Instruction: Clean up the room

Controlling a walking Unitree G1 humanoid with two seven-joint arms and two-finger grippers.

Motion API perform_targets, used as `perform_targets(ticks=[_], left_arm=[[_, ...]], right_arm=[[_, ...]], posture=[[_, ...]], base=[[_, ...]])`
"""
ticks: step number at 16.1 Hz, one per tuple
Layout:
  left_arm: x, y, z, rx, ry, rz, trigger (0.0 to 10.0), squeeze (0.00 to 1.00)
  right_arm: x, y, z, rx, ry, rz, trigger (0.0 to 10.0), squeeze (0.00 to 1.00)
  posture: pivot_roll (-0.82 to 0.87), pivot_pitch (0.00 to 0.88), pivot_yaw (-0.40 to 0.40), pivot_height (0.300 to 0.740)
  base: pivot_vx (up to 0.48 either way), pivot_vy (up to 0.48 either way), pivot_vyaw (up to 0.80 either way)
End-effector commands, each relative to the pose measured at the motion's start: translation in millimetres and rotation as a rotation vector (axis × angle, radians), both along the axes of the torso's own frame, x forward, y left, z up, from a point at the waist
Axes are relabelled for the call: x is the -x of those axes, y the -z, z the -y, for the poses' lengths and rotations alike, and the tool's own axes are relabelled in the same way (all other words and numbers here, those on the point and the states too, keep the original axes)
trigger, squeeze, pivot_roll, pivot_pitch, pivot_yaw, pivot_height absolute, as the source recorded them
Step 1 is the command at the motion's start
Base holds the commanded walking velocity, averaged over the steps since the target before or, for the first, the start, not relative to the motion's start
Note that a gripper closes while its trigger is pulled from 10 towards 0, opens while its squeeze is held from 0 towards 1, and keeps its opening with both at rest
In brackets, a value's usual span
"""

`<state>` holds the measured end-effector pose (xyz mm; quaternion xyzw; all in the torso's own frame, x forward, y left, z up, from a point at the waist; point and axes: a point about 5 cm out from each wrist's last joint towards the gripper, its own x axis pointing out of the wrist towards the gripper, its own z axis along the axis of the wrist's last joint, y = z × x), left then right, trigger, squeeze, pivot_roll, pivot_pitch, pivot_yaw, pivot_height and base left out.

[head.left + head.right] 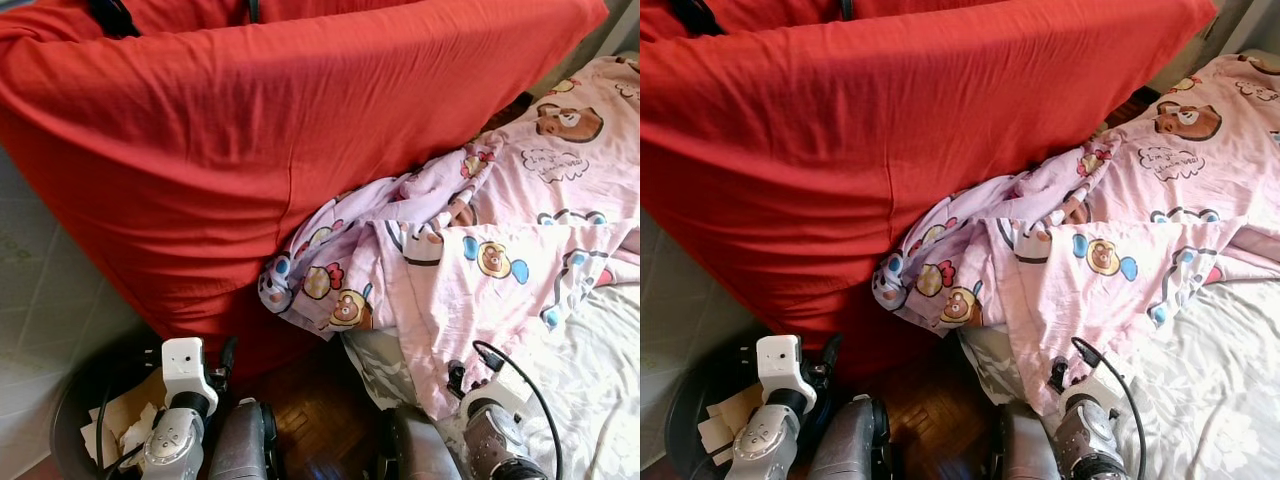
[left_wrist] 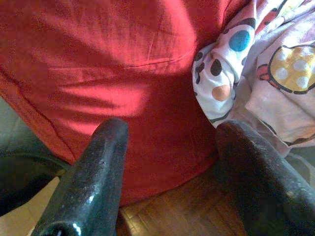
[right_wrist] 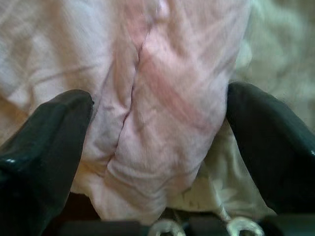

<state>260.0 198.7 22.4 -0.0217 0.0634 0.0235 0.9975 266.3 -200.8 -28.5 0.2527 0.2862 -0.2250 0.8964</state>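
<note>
A big red sheet [image 1: 250,150] of matte, finely creased cotton hangs like a broad sagging curtain across the upper scene, its lower edge curving down toward the floor. Against its right side lies a pink quilt [image 1: 520,230], thin and rumpled, printed with cartoon bears and coloured dots; one bunched corner droops over the bed's edge just beside the red cloth. Under the quilt a pale, flower-patterned mattress cover [image 1: 600,390] shows, soft and crinkled.

The floor [image 1: 310,410] between the robot's legs is dark wood parquet. At the lower left stands a round black bin [image 1: 75,400] holding crumpled white paper and a piece of cardboard.

The left gripper [image 2: 170,162] points at the red sheet's lower fold, its two glossy black fingers [image 2: 93,182] spread wide and holding nothing; the dotted quilt corner hangs near one finger. The right gripper [image 3: 157,147] is right at the quilt's hanging edge, fingers [image 3: 44,147] spread, with a thick wrinkled fold of pink fabric between them; whether they touch the cloth I cannot tell.
</note>
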Motion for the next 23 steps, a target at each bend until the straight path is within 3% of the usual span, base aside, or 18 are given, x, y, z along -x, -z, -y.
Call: perform_targets(ticks=[1, 3, 4, 23], left_arm=[[6.2, 5.1, -2.6, -0.009, 0.002, -0.031, 10.0, 0.00], [6.0, 5.0, -2.3, -0.010, 0.004, -0.033, 10.0, 0.00], [5.6, 4.8, -2.4, -0.011, 0.004, -0.034, 10.0, 0.00], [4.9, 7.0, 4.6, -0.007, 0.021, -0.045, 10.0, 0.00]], right_arm=[[5.9, 6.0, -2.6, -0.027, 0.013, -0.037, 10.0, 0.00], [4.5, 5.3, -4.5, -0.031, 0.000, -0.035, 10.0, 0.00], [2.8, 4.0, -5.7, -0.035, -0.010, -0.018, 0.0, 0.00], [-4.3, -1.5, -14.2, -0.007, -0.081, 0.035, 0.0, 0.00]], posture=[[0.03, 0.253, 0.012, 0.621], [0.03, 0.254, 0.014, 0.621], [0.03, 0.259, 0.014, 0.621], [0.01, 0.222, 0.014, 0.621]], base=[[0.000, 0.000, 0.00], [0.000, 0.000, 0.00], [0.000, 0.000, 0.00], [0.000, 0.000, 0.00]])
